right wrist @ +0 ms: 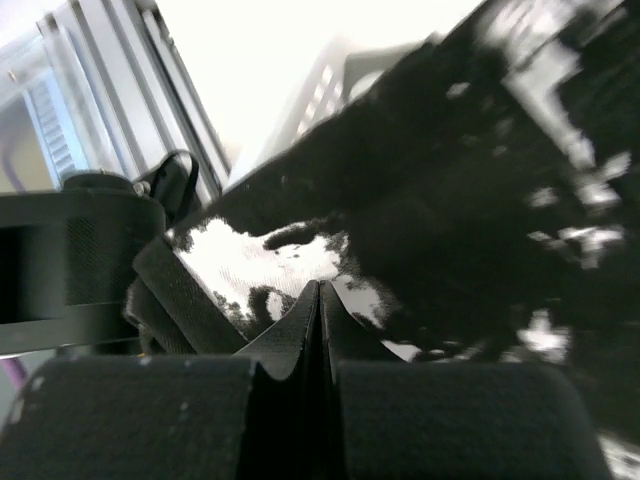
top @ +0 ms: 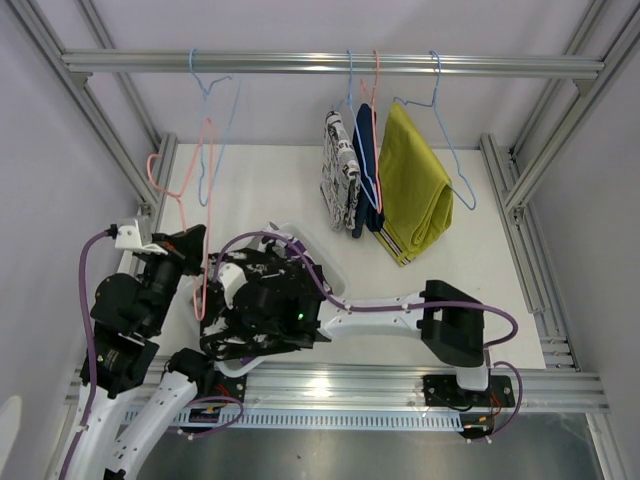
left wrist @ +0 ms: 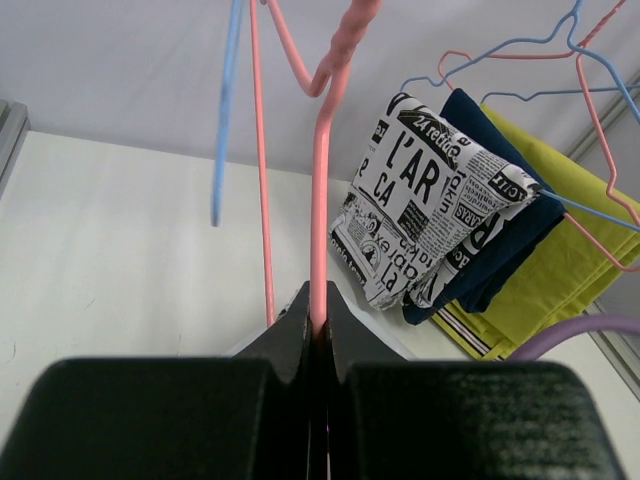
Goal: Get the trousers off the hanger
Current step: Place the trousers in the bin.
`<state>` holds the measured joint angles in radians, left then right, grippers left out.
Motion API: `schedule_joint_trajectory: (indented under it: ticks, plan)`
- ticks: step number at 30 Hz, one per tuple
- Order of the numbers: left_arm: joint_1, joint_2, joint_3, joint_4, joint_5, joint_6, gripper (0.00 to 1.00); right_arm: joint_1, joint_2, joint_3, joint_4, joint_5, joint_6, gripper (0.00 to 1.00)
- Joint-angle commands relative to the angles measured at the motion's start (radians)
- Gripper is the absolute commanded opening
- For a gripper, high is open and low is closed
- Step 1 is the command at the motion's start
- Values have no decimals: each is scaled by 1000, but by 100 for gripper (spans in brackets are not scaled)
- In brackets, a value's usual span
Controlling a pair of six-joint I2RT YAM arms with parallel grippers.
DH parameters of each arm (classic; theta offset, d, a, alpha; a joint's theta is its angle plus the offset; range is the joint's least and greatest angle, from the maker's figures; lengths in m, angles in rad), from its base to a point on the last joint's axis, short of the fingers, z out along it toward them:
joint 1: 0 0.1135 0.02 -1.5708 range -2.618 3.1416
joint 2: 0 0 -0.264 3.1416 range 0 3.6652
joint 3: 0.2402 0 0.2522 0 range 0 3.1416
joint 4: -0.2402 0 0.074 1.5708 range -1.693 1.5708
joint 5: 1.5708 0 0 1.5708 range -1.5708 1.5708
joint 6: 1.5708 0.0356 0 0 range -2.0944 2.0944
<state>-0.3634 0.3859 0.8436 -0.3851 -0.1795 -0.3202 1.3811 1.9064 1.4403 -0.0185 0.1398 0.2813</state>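
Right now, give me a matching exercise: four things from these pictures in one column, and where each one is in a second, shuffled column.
Column one
1. empty pink hanger
2. splotched trousers
3. navy trousers
4. mustard trousers

Column two
A. hanging right next to the newsprint trousers
B. clamped in the left gripper
C. rightmost garment on the rail
D. pinched by the right gripper

Pairs: 1-B, 2-D, 3-A, 4-C
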Motion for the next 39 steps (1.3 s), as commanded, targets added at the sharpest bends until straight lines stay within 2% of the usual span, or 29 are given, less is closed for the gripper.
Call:
schedule_joint_trajectory:
  ticks: [1, 8, 16, 18, 26, 29, 33, 39]
  plan:
    - [9, -12, 6, 31, 5, 6, 1, 41, 55, -9, 64, -48, 65, 0]
    - [9, -16, 6, 31, 12, 4, 1, 62, 97, -164, 134, -28, 170, 0]
    - [9, -12, 5, 29, 12, 4, 1, 39, 10, -103, 19, 49, 105, 0]
    - [9, -13, 3, 28, 11, 4, 1, 24, 14, -89, -12, 22, 99, 0]
    - [9, -18, 5, 31, 9, 4, 1, 26, 273, -64, 6, -106, 195, 0]
    - [9, -18, 3, 31, 12, 4, 1, 30, 301, -80, 6, -118, 217, 0]
    - [9, -18, 3, 31, 17, 3, 1, 30, 263, -92, -3, -94, 208, 0]
    - [9, -15, 0, 31, 15, 3, 1, 22, 151, -20, -141, -23, 151, 0]
